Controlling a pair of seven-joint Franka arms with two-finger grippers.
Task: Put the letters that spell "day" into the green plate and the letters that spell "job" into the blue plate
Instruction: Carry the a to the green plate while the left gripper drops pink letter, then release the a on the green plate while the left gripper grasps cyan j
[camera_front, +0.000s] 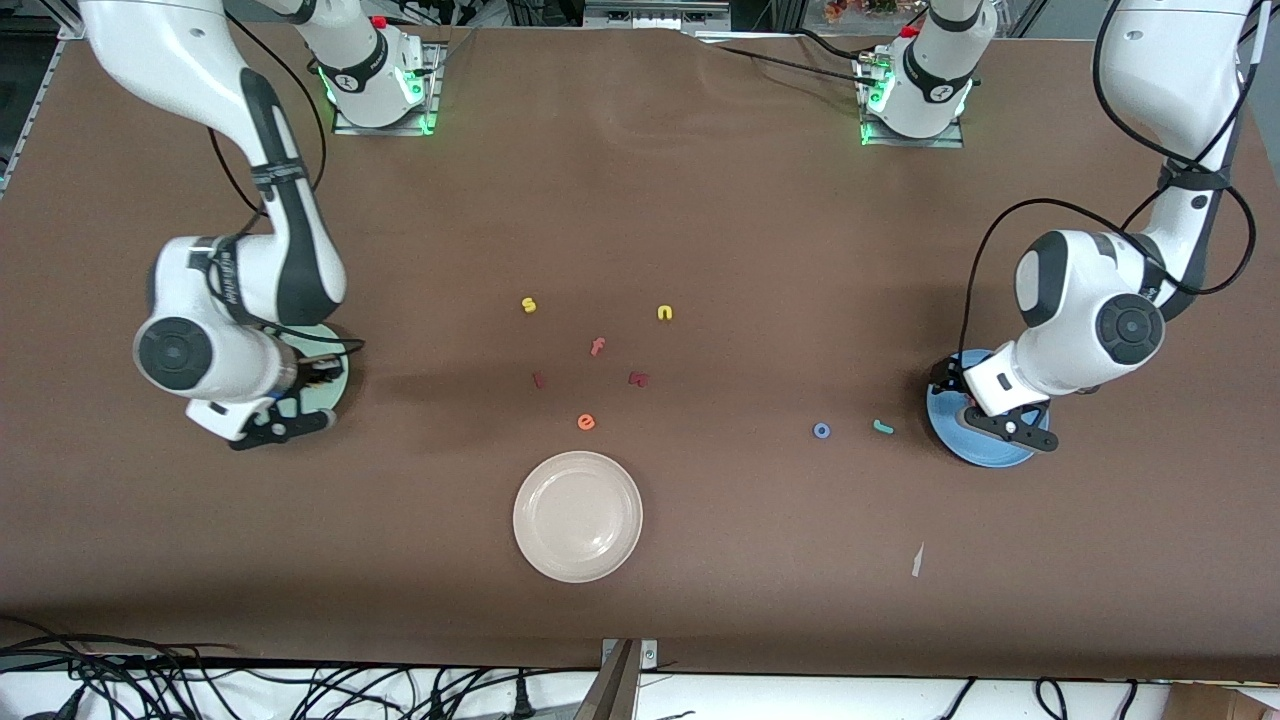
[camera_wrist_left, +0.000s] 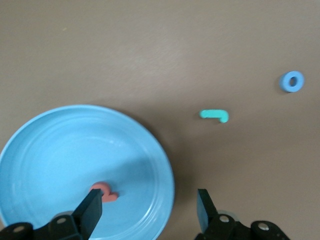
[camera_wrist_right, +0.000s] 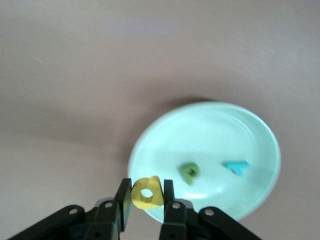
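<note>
I am holding my right gripper (camera_wrist_right: 146, 196) over the edge of the green plate (camera_wrist_right: 210, 125), its fingers pinching the yellow a (camera_wrist_right: 147, 193), which is hanging just above the rim and not yet dropped. Inside the green plate the dark green d (camera_wrist_right: 189, 171) and the teal y (camera_wrist_right: 236, 167) are already lying apart from each other, so "day" is lacking only the letter I am carrying. My left gripper (camera_wrist_left: 149, 207) is hovering over the blue plate (camera_wrist_left: 60, 145) at the left arm's end of the table, its fingers spread wide and gripping nothing; the pink b (camera_wrist_left: 105, 194) is lying in the blue plate right beneath it. The teal j (camera_front: 883, 427) is resting on the table just beside the blue plate, and the blue o (camera_front: 821, 431) is sitting a little farther from the blue plate in the same direction, toward the table's middle. By my reckoning three letters are placed, one is about to go in, and the j and o are left for my left gripper to fetch.
</note>
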